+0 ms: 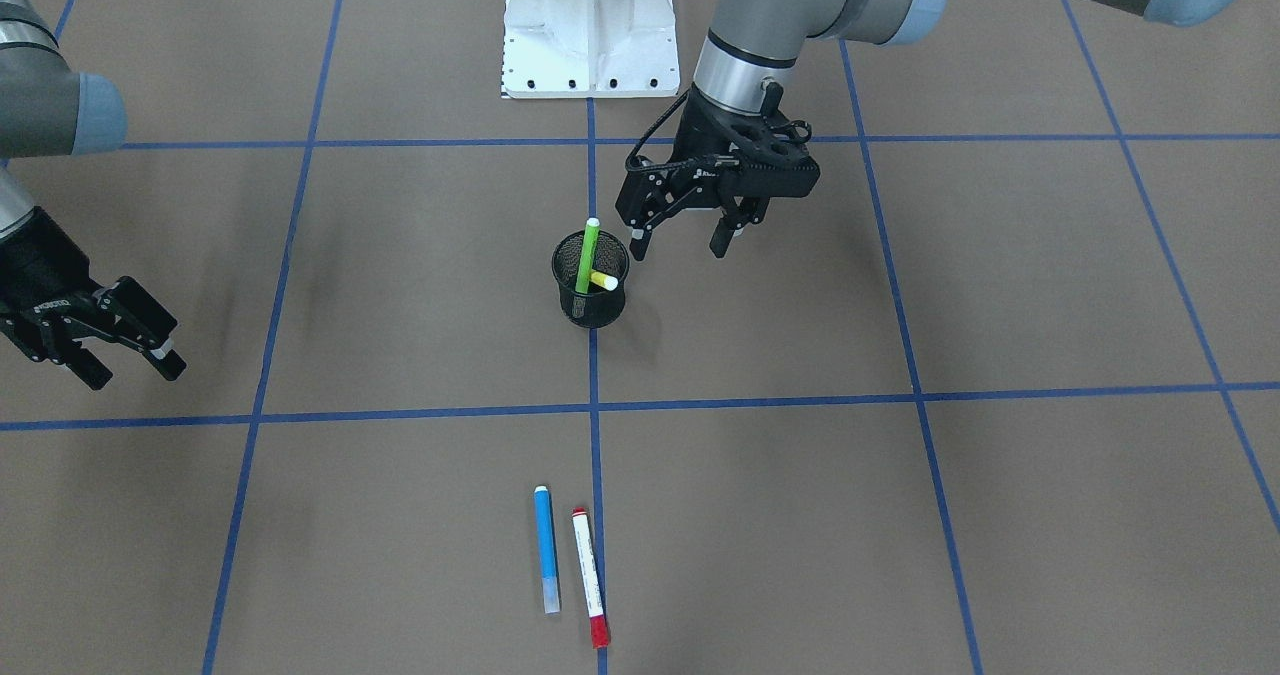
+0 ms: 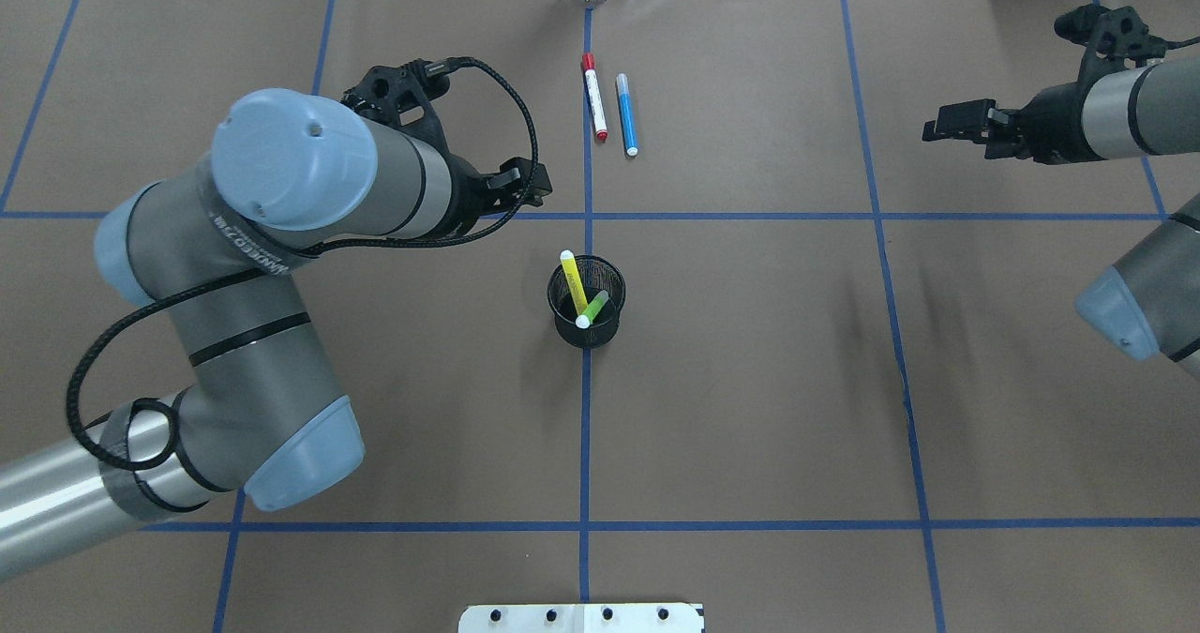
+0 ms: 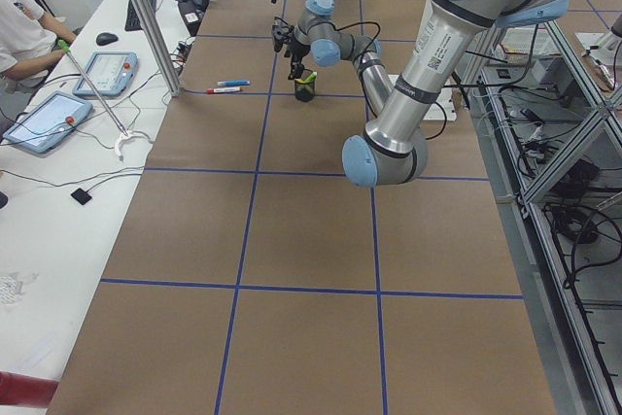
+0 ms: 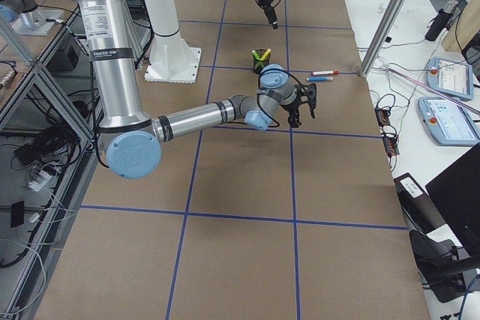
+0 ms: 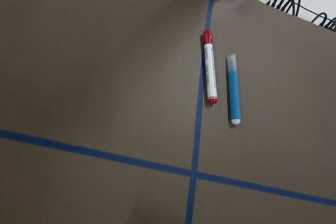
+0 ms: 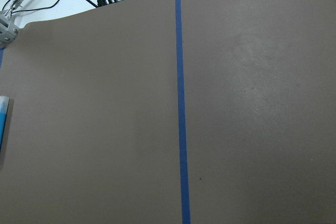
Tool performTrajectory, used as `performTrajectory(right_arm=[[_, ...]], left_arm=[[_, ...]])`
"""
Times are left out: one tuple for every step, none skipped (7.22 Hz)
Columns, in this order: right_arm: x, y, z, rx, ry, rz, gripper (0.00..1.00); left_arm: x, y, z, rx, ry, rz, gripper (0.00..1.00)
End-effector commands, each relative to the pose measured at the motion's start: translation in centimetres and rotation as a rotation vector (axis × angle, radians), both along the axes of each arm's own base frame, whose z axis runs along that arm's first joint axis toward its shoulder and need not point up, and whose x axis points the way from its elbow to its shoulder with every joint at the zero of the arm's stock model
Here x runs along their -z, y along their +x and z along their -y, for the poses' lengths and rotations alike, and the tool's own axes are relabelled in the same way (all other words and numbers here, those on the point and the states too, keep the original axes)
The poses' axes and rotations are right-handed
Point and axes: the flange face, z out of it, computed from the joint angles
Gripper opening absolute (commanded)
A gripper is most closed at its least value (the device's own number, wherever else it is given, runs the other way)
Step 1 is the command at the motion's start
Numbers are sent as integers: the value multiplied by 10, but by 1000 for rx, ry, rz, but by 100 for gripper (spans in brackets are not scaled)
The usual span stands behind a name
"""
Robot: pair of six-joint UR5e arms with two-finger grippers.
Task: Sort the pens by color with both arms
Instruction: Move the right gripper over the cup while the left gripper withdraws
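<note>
- Four pens in all, in two pairs. One pair stands in the single black wire-mesh cup (image 1: 592,307) near the middle of the table. It is a lime green marker (image 1: 585,257), pale end up and leaning on the rim, and a yellow marker (image 1: 604,280) slanted across it. The cup's wall props both at those tilts.
- The other pair lies flat at the table edge farthest from the robot, side by side and nearly parallel, just apart. It is a blue marker with a pale cap (image 1: 546,545) and a white-barrelled marker with red ends (image 1: 589,575). The white one lies along a blue tape line (image 1: 594,375).
- To my eye, the two on the brown paper-covered table (image 1: 900,515) are loose and unobstructed, an easy pinch from above. The two in the cup would need a lift by the upper end.
- The left gripper (image 1: 682,243) hangs raised near the cup, on the robot's left of it. Its fingers point down and are spread, with nothing between them. Its wrist camera looks toward the flat pair.
- The right gripper (image 1: 135,367) is well apart on its own side, over bare paper. Its fingers look parted and empty, though it sits at the frame's edge and I'm less sure.
- Two arms, two grippers, one white pedestal base (image 1: 588,25).
</note>
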Motion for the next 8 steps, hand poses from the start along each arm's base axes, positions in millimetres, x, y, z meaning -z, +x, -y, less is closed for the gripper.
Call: performTrajectory(right_arm=[[57, -45, -5, -34, -134, 167, 99], [93, -77, -9, -44, -197, 249, 99], [116, -119, -30, -65, -249, 300, 99], [150, -164, -59, -95, -312, 280, 99], [203, -202, -87, -111, -340, 206, 99], [228, -230, -114, -125, -387, 183, 99], [239, -258, -139, -174, -450, 225, 99], [236, -284, -164, -212, -475, 227, 99]], left_arm=[[-9, -33, -24, -43, -28, -41, 99], [-11, -46, -26, -38, -25, -48, 99], [-13, -64, -18, -68, -57, -66, 99], [-20, -79, -10, -89, -91, -68, 99], [-21, -86, -4, -79, -88, -67, 99], [-26, -91, 0, -72, -89, -59, 98], [-27, -96, 5, -61, -93, -57, 97], [-31, -97, 7, -55, -103, -46, 97]])
